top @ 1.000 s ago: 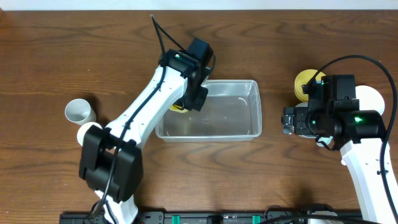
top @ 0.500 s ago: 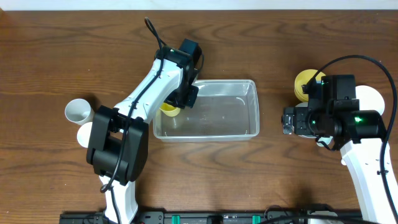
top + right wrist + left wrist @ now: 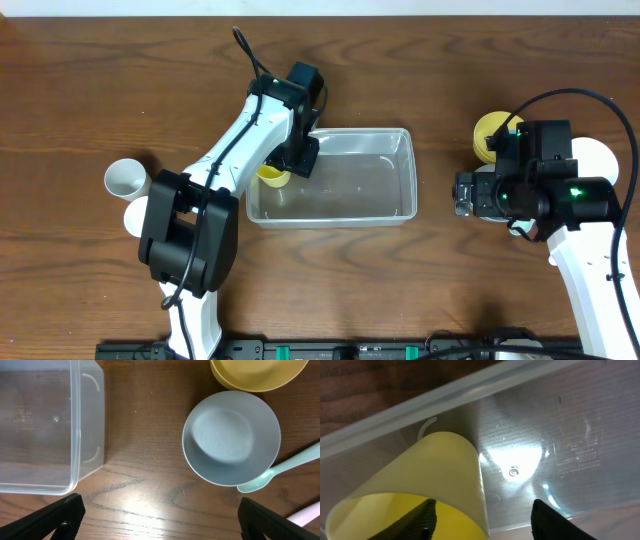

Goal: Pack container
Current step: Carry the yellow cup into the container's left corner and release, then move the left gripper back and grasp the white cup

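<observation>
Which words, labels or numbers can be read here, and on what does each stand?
None can be read. The container has faint moulded lettering on its clear floor in the left wrist view, too small and blurred to read. I see no other text.

The overhead view looks straight down from high above the brown wooden tabletop (image 3: 80, 80), far edge to near edge, with the clear plastic rectangular container (image 3: 360, 185) near the middle. The left wrist view sits very close inside that container's left end, facing its floor and a pale yellow plastic cup (image 3: 435, 470). The right wrist view faces down from nearer than overhead, sharing with it the container's right end and a round yellow bowl (image 3: 257, 375).
</observation>
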Robot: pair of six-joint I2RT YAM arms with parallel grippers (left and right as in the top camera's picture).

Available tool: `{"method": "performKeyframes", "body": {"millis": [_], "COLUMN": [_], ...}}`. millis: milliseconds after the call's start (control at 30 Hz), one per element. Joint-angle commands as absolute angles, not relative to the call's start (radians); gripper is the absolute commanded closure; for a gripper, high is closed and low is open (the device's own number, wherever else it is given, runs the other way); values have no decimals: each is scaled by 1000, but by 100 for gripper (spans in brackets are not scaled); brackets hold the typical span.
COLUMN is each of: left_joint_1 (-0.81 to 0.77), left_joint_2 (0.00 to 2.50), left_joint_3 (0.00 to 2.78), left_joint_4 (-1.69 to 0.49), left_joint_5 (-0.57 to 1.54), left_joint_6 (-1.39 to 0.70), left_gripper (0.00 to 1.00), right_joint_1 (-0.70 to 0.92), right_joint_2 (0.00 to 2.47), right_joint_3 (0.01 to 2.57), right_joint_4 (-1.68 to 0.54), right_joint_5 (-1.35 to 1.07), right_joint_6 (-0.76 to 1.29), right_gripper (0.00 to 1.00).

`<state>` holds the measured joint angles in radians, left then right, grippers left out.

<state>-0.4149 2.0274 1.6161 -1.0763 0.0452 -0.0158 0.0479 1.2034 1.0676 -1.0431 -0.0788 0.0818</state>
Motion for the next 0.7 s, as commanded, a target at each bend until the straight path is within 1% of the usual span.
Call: {"method": "performKeyframes", "body": {"millis": [0,267,367,467,600,667], "left_joint_1": [-410,-405,-371,-290,-112,-22], "left_joint_2": [1987,1840,1756,1681,1626,1626], "left_joint_3": [1662,1748,1750,1750,1750,1749], "left_joint_4": [-1082,-1129,-1155,-1190,-1261,-1295], "left_joint_5": [25,-125,-157,-159,-158,-146], "left_joint_6": [7,2,-62,-164,-316,-378], "left_gripper": [35,29,26,20,16,12], "right_joint_1": [42,42,42,42,42,42], "right_joint_2": [1205,1205,1205,1205,1205,1205], "right_joint_3": [1090,1090,1090,1090,1090,1090], "right_joint_4": [-1045,-1044,-1044,-1044,-1047,-1048], "right_joint_5": [-79,-79,-78,-79,-79,-79], "right_joint_6": [65,65,65,65,65,65], "right_gripper": [1,1,1,1,1,1]}}
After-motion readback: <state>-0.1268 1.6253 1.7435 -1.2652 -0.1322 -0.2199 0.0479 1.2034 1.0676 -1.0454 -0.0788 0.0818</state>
